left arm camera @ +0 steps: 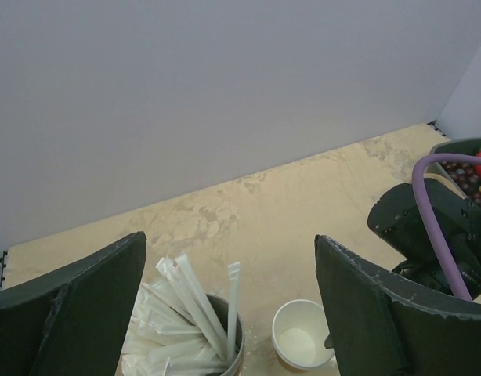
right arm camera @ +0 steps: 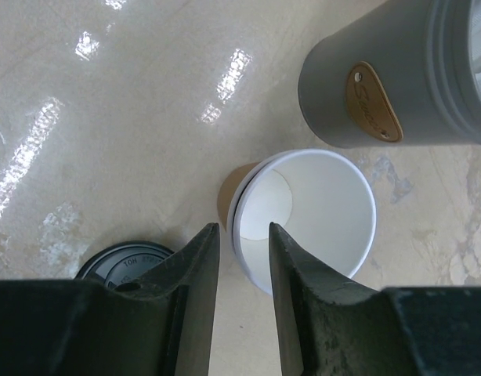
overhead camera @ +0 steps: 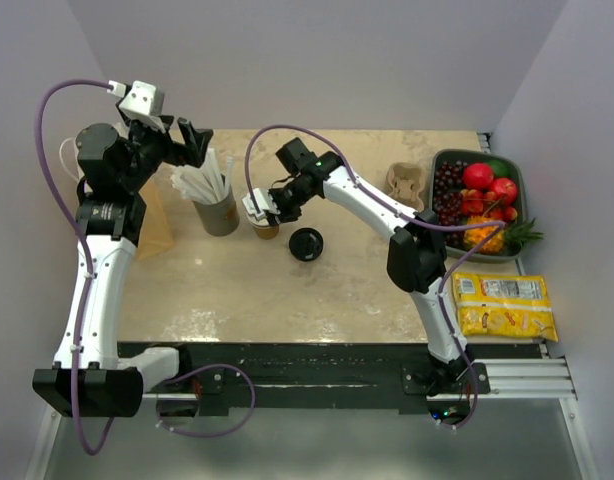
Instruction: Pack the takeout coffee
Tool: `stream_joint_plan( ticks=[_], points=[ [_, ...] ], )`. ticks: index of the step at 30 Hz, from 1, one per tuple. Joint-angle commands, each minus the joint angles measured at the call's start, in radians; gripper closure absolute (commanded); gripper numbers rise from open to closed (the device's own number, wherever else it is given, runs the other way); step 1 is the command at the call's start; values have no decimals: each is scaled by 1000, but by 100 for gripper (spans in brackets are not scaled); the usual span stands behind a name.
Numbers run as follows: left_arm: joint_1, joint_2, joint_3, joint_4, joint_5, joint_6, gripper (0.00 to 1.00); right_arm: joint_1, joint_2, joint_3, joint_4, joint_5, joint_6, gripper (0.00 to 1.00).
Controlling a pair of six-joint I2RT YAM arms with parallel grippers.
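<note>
Lidless paper cup (right arm camera: 327, 211) kraft-brown outside, white inside; round lid (overhead camera: 306, 243) black; straw cup (right arm camera: 413, 55) grey with a tan oval label; straws (left arm camera: 186, 313) white; table (overhead camera: 237, 290) mottled beige; snack packet (overhead camera: 504, 303) yellow with white panels; cable (left arm camera: 421, 188) purple.

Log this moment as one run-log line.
right gripper: open, straddling rim of lidless cup | left gripper: open, above straw cup | black lid: beside cup, ungripped

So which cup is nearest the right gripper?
The lidless brown paper cup, white inside, its rim between the fingers of the right gripper; the grey cup holds straws.
</note>
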Motion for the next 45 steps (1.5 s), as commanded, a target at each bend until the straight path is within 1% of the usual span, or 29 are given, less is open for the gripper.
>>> stream_joint_plan(
  ticks=[1,14,20,23,27,31,45],
  points=[
    [4,-14,-4,49,19,-33,7,5,7,-5,3,8,11,65],
    [4,-25,-27,41,-4,-37,7,4,39,7,-23,25,8,67],
    [3,-24,-28,43,-10,-43,7,5,47,23,-28,28,5,71],
    [4,-25,-30,43,-10,-43,7,5,45,24,-30,28,5,71],
    [3,-27,-34,41,-10,-44,8,4,33,32,-33,29,5,69],
    [3,-28,-39,43,-8,-42,7,5,19,55,-36,17,34,65],
    [4,-22,-53,55,4,-57,8,2,22,79,-65,-6,69,64]
  ],
)
